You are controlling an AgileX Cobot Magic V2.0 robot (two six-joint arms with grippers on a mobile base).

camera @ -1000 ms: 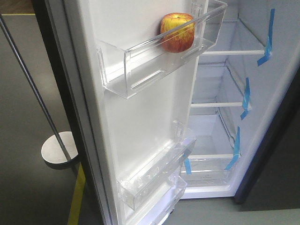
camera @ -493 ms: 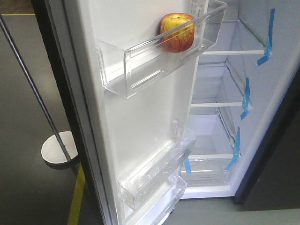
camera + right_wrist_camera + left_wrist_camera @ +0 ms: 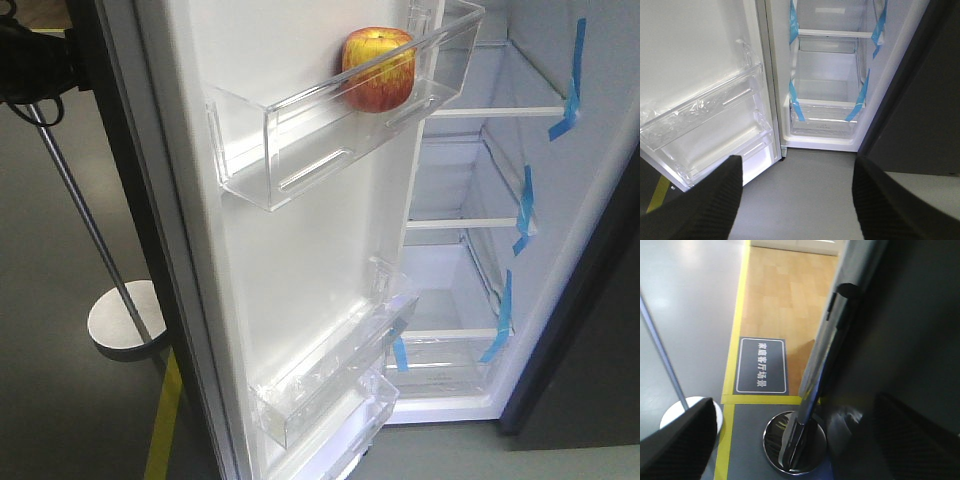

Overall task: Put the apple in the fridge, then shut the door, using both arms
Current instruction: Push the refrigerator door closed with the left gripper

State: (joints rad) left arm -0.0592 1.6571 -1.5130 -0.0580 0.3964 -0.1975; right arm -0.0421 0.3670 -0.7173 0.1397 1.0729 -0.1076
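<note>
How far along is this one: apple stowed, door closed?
Done: the apple sits in the door's upper bin. In hand: the left gripper is at the door's dark outer side, jaws open; the right gripper is open and empty, facing the fridge interior. Left: the door stands wide open and must be pushed shut.
</note>
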